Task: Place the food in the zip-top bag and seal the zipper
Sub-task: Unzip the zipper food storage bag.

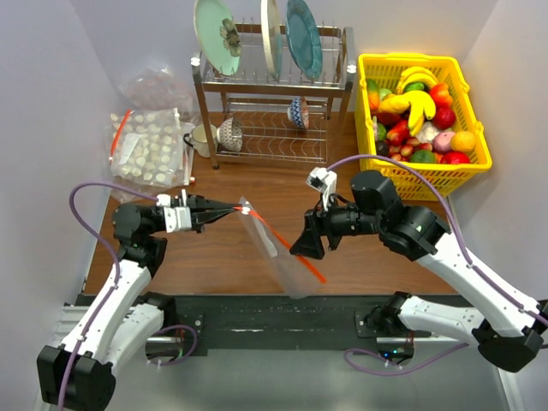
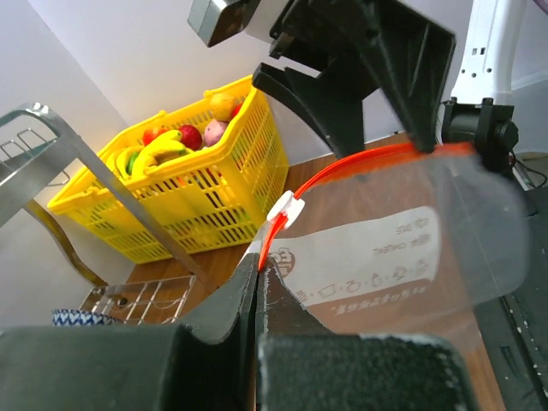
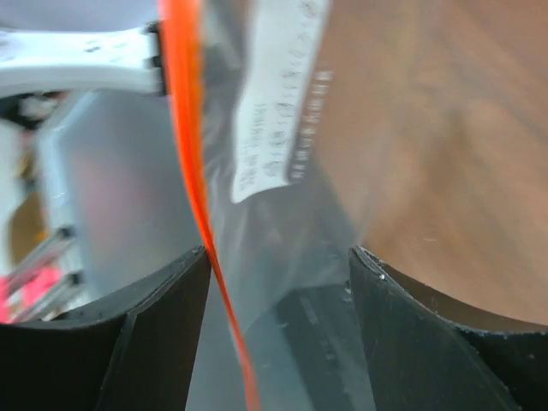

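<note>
L gripper [image 1: 233, 208] clenched on top corner of zip-top bag [image 1: 274, 257], right at the end of the zipper [image 1: 264, 224]. Its wrist view shows both fingers [image 2: 214, 317] pressed together w/ the plastic edge betw them, white slider [image 2: 285, 210] just past the tips. Bag is held up betw the 2 arms over the brown table [image 1: 214, 257], red mouth edge slanting down toward the R arm, white label [image 2: 368, 257] facing L wrist cam. R gripper [image 1: 306, 244] released: jaws apart, straddling the bag's mouth, zipper running thru the gap close to one finger [image 3: 154, 334]; can't tell if it touches. Food [image 1: 419, 111], incl. banana bunch [image 1: 418, 104] plus red, orange, green pieces, all sits in yellow basket [image 1: 402, 60] at far R, well apart from bag. Dish rack [image 1: 257, 81] w/ plates [image 1: 214, 34] behind; bigger bag of pale lumps [image 1: 150, 150] far L.
</note>
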Motion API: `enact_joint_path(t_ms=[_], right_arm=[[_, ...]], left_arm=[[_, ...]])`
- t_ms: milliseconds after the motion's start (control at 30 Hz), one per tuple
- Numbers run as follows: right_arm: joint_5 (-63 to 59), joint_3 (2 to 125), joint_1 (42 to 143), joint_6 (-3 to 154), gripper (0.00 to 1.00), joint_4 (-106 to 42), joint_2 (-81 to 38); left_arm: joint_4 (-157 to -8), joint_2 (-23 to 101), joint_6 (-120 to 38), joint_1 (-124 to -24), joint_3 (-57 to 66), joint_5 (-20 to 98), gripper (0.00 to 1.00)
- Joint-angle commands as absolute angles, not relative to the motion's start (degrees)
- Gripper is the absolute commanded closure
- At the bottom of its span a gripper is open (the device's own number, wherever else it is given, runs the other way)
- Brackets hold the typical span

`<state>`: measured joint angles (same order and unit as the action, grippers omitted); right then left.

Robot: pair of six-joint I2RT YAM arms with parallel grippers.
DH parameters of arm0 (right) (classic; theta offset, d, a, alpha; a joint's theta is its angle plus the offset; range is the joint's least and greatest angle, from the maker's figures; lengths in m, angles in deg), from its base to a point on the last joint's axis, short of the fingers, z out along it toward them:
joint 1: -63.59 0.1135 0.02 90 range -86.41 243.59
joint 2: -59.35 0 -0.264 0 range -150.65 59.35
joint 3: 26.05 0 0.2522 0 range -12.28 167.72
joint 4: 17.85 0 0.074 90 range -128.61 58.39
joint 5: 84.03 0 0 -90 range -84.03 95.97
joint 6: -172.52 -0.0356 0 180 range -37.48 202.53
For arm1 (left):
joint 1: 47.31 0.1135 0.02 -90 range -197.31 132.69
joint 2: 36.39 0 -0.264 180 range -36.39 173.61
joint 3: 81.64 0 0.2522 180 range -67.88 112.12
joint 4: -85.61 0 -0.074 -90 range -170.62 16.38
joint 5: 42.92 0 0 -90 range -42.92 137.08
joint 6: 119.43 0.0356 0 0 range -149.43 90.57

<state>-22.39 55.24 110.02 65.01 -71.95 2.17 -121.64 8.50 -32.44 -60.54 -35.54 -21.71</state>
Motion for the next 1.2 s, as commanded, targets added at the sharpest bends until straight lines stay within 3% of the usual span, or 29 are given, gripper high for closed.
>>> enact_joint_path(t_ms=[0, 267, 433, 667, 1167], right_arm=[[-8.8, 58.82, 109.82, 71.97, 0.33, -72.94, 0.21], [-11.61, 60.57, 109.9, 74.96, 0.39, -57.2, -2.16], [-14.16, 65.4, 110.87, 78.56, 0.42, -56.49, -7.17], [-15.56, 71.03, 111.57, 82.08, 0.48, -53.5, -13.33], [-17.76, 73.58, 111.84, 88.5, 0.48, -53.5, -16.49]], left_arm=[[-121.58, 10.62, -37.51, -61.37, -34.75, -20.59, 1.0], [-119.56, 12.83, -41.21, -62.42, -32.46, -19.54, 1.0], [-118.16, 13.88, -44.71, -62.43, -30.71, -16.3, 1.0], [-104.81, 21.18, -47.54, -62.34, -21.74, -17.78, 1.0], [-104.27, 21.0, -49.29, -62.43, -21.47, -19.01, 1.0]])
